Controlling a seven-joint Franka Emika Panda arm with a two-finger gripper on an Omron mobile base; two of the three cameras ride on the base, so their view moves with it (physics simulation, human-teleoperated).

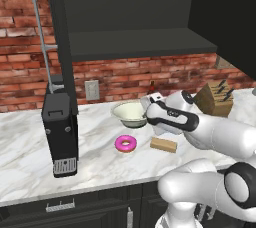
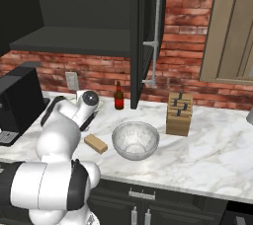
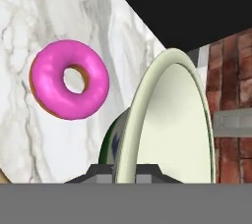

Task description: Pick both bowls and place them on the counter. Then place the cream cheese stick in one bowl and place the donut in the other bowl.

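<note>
Pinching the cream bowl [image 1: 129, 113] by its rim, gripper [image 3: 126, 171] closed narrow on it, low over the tabletop [image 1: 30, 157] near the brick wall. Pink donut [image 1: 125, 144] just beside, in front of the bowl; cream cheese stick [image 1: 163, 145] right of the donut; marbled bowl [image 2: 135, 140] standing apart.

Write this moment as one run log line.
gripper: shut on cream bowl rim | marbled bowl: on counter | donut: on counter
</note>
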